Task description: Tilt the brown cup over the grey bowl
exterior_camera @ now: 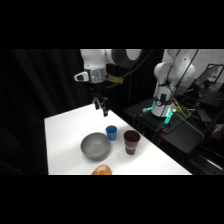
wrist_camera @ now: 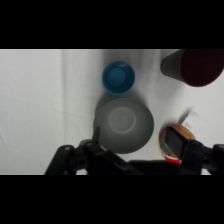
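Side view: tool (exterior_camera: 103, 106) released, hanging above grey bowl (exterior_camera: 94, 145), brown cup (exterior_camera: 131, 141) upright

Just ahead of the jaws, the grey bowl (wrist_camera: 123, 124) sits on the white desk (wrist_camera: 45, 100). Beyond it is the blue cup (wrist_camera: 118, 77); the brown cup (wrist_camera: 197, 66) stands farther right, apart. An orange-brown object (wrist_camera: 176, 140) lies right of the bowl.

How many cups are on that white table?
2. The blue cup stands just behind the grey bowl; the brown cup stands beside it, toward the table's right edge. None looks hidden.
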